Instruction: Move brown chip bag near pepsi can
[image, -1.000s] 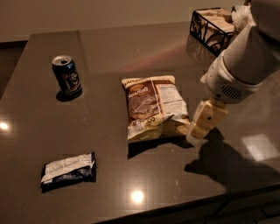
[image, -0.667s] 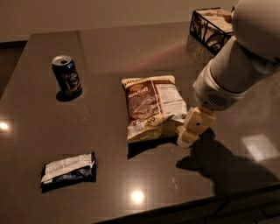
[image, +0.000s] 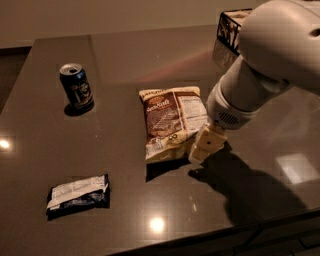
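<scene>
The brown chip bag (image: 172, 120) lies flat in the middle of the dark table, brown front with cream edges and a white label on its right side. The pepsi can (image: 77, 86) stands upright at the far left, well apart from the bag. My gripper (image: 204, 147) hangs from the white arm (image: 270, 60) and sits at the bag's lower right corner, touching or just over its edge.
A small dark blue packet with a white label (image: 78, 194) lies at the front left. A black wire basket (image: 231, 29) stands at the back right behind the arm. The table's front edge (image: 210, 240) runs along the bottom.
The arm has swung left and forward, bringing the gripper from right of the bag to its lower right corner. The bag and can have not moved.
</scene>
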